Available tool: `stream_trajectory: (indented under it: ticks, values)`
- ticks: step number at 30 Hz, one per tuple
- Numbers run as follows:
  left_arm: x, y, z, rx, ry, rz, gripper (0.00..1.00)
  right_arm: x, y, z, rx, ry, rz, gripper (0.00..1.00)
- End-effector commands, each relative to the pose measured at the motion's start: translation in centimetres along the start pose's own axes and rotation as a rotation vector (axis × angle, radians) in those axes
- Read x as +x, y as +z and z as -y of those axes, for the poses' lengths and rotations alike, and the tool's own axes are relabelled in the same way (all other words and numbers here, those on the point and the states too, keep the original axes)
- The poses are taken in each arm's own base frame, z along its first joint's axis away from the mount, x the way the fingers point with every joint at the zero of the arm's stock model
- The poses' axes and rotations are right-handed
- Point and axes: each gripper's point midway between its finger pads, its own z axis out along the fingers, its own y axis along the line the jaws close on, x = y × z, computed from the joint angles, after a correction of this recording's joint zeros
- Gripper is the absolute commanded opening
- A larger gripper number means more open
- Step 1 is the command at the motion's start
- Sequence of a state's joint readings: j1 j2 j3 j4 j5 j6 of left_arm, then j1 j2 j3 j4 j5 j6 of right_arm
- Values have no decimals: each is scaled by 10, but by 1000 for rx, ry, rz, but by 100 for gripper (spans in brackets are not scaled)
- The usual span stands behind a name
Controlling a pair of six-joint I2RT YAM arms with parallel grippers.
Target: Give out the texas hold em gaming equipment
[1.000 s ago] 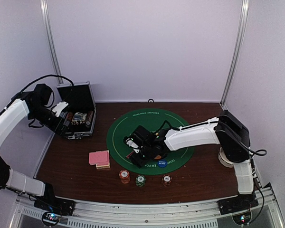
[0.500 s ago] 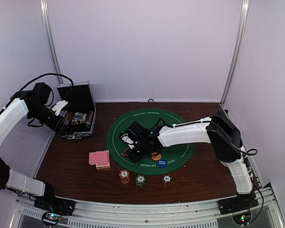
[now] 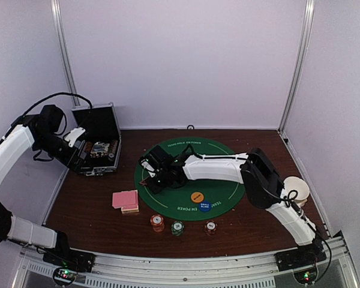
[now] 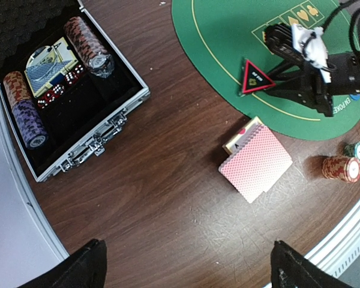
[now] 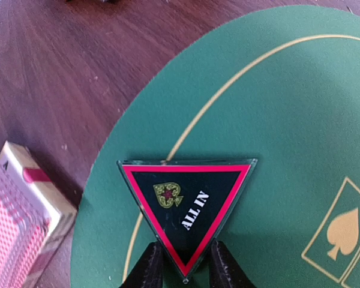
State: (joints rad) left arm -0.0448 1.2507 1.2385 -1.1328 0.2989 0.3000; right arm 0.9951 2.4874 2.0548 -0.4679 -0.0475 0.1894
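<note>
Your right gripper (image 5: 186, 269) clamps a corner of the black-red triangle (image 5: 186, 204), just inside the green mat (image 5: 276, 90) edge, that corner pointing back at the gripper; fingers (image 5: 149, 265) cropped at frame bottom; your left gripper (image 4: 189, 267) gapes wide

Robot lab booth, probably — plain white walls (image 3: 180, 60), metal corner posts (image 3: 296, 66), wooden table (image 3: 90, 210)

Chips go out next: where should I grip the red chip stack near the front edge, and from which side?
From above, probably: pinch the red chip stack low on its round wall, end effector fingers on its near and far sides. It stands upright, and the green stack sits close on its right.
</note>
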Motion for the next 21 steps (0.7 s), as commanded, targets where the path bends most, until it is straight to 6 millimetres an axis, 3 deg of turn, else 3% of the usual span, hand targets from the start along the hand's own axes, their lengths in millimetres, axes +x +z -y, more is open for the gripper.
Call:
stream_trajectory:
  ticks: [1, 3, 6, 9, 15, 21]
  values:
    - [0, -9, 7, 23, 28, 20, 97, -12, 6, 9, 30, 9, 6, 32]
    - [2, -8, 10, 33, 32, 19, 97, -23, -5, 8, 31, 1, 25, 38]
    - [3, -8, 11, 46, 34, 10, 98, -35, -31, 11, 40, -9, 60, 59]
    - [2, -9, 13, 51, 36, 11, 98, -34, -61, 19, 72, -9, 84, 73]
    - [0, -10, 15, 65, 36, 19, 98, 21, -100, 44, 156, 27, 28, 91]
    - [0, -11, 17, 76, 36, 18, 98, 78, -122, 60, 200, 93, -43, 94]
